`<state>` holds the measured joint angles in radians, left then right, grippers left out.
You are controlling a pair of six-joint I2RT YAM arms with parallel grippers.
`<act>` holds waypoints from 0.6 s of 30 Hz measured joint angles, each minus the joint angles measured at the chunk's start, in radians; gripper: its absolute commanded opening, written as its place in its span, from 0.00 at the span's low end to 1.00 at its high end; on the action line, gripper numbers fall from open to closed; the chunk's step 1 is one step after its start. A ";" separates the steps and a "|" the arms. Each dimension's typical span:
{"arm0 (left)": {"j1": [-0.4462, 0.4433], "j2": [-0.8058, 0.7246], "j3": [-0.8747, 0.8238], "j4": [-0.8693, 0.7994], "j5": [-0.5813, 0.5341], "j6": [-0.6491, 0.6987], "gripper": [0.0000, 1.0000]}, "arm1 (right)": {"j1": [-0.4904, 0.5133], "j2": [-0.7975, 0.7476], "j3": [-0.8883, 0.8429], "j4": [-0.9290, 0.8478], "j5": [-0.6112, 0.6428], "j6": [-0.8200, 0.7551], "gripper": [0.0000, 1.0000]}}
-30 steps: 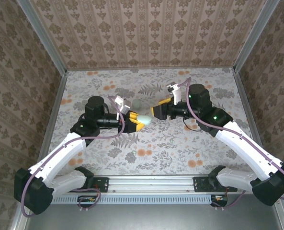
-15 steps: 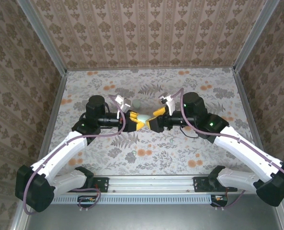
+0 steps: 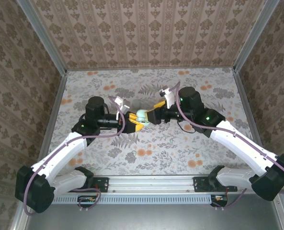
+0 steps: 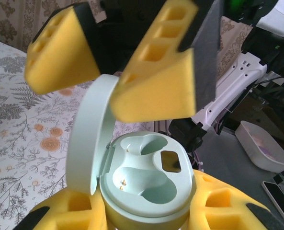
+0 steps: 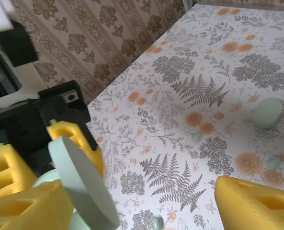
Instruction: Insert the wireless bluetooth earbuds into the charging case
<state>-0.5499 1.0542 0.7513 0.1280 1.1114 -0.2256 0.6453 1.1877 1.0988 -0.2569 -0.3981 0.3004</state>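
Observation:
My left gripper (image 3: 134,122) (image 4: 149,213) is shut on the mint-green charging case (image 3: 141,116) (image 4: 146,177), its yellow fingers (image 4: 70,211) on either side of the base. The hinged lid (image 4: 86,139) (image 5: 79,187) stands open and both sockets are empty. My right gripper (image 3: 150,116) (image 5: 142,211) hangs open right above the case. The top of the lid lies between its fingers (image 4: 165,72). One rounded mint object (image 3: 138,103) (image 5: 268,112) lies on the table beyond the grippers.
The floral tablecloth (image 3: 180,143) is boxed in by patterned walls (image 3: 146,33) at the back and sides. Small pale green bits (image 5: 197,136) (image 5: 274,162) lie on the cloth near the rounded mint object. Both arms meet at mid-table.
My right gripper has moved slightly left, from close beside the case to right over it, its fingers now around the lid's top. The left gripper has held the case almost still.

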 measured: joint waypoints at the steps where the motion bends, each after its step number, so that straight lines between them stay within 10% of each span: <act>1: 0.000 -0.003 0.000 0.000 0.000 0.003 0.00 | 0.000 0.005 -0.001 0.010 -0.011 0.006 0.76; 12: 0.000 -0.007 -0.001 0.015 0.011 0.026 0.00 | 0.001 0.024 -0.032 0.113 -0.158 0.013 0.25; 18: 0.000 -0.016 -0.006 0.014 -0.003 0.046 0.08 | 0.010 0.024 -0.045 0.153 -0.178 -0.018 0.21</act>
<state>-0.5499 1.0378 0.7456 0.1425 1.1084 -0.1799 0.6552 1.2121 1.0534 -0.1036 -0.5758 0.2825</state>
